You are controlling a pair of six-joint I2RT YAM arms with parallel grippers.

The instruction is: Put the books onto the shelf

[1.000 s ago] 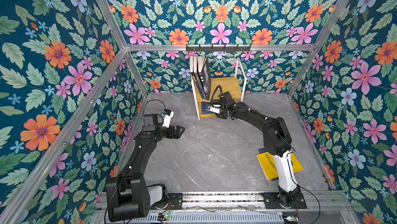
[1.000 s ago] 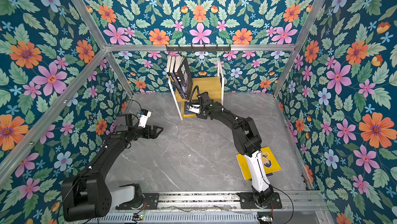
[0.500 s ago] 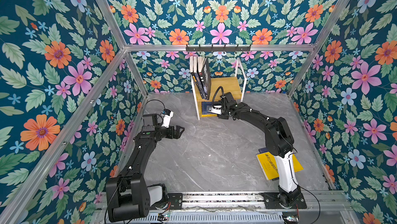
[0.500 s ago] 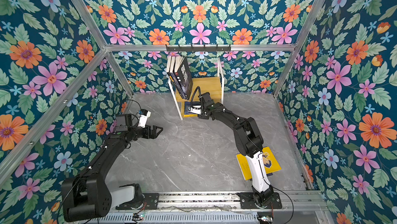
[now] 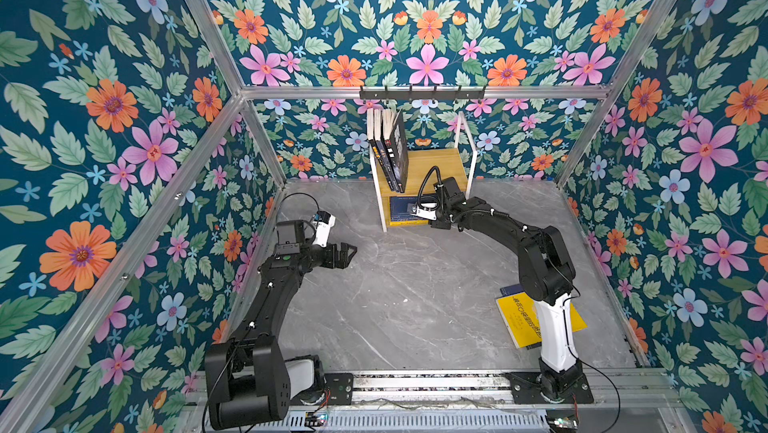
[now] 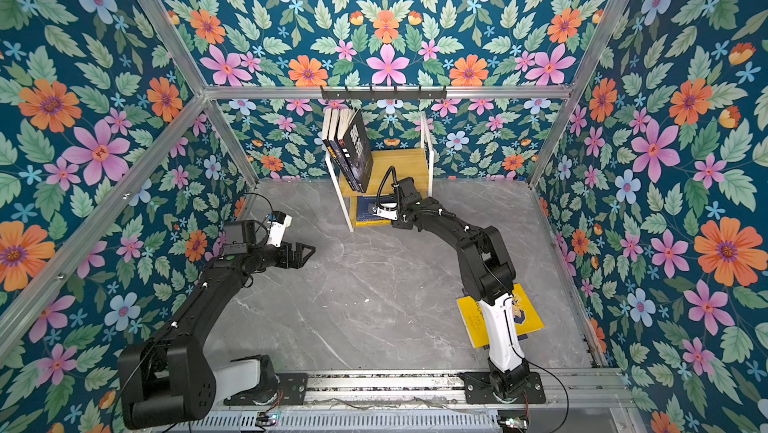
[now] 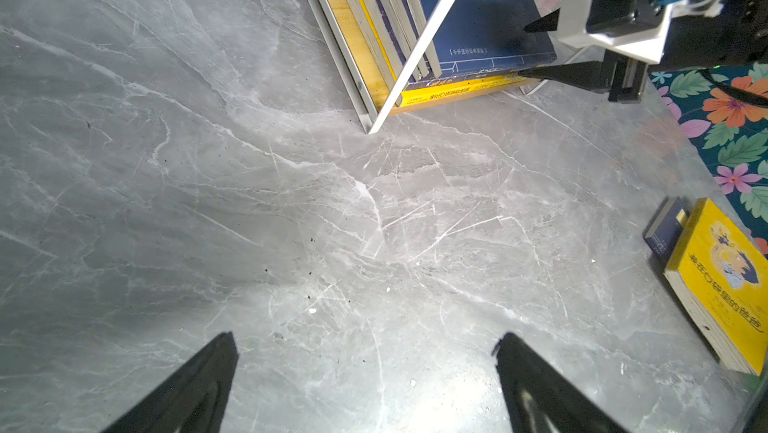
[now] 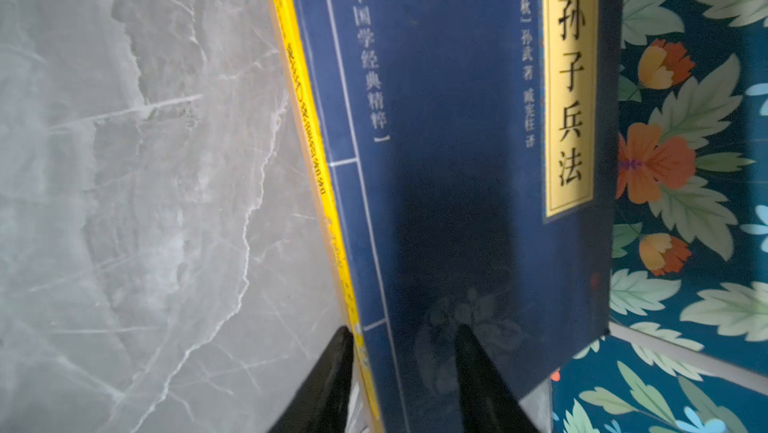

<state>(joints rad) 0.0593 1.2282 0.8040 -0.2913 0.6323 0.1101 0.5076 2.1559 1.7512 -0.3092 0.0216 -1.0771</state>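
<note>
The shelf (image 5: 436, 165) stands at the back of the grey worktop (image 5: 415, 294), in the upper middle of both top views, under a black hook rail (image 5: 422, 93). On its upper board a few dark books (image 5: 390, 148) stand on end at the left side, tilted a little to the left. On the lower board lies a flat stack, with a navy book (image 8: 457, 119) bearing a yellow title label on top and a yellow book (image 8: 307, 119) directly beneath it.

The right gripper (image 7: 523, 52) reaches into the lower tier from the right. Its jaws sit partly apart around the near edge of that stack, one over the navy cover and the other beside the yellow spine. Whether they are pressing on the books or just clear of them cannot be told.

The left gripper (image 5: 347, 252) hangs above bare worktop at centre left of both top views, jaws spread wide and holding nothing.

At the lower right of both top views, partly hidden under the right arm, another yellow book (image 6: 528, 310) lies flat on the worktop. It rests on a second navy book (image 7: 665, 229), well apart from the shelf.
</note>
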